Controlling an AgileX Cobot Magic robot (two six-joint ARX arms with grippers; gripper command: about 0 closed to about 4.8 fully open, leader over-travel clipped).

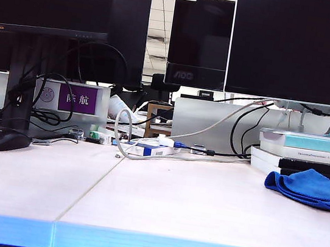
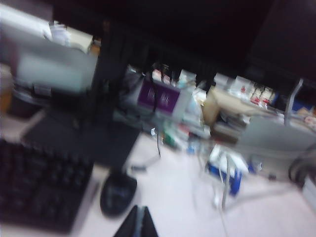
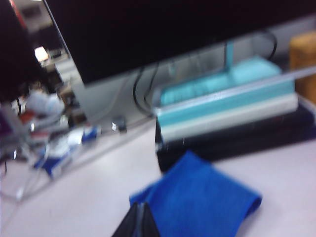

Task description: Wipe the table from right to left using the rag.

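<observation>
— White table [image 1: 202,208] fills my exterior view, two panels with a seam. Where's the rag?

— I see the rag [image 1: 312,188] bunched at the far right, just in front of a stack of books [image 1: 305,156]. From the right wrist view, the right gripper [image 3: 139,222] hovers well short of the blue cloth, fingers pressed together, holding nothing.

— And the left gripper [image 2: 138,224]?

— Fingers together too, empty, just beside the black mouse [image 2: 117,192] and keyboard [image 2: 42,190].

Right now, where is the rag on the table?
In the exterior view the rag lies bunched at the far right of the table, just in front of the stack of books; neither gripper touches it.
</observation>
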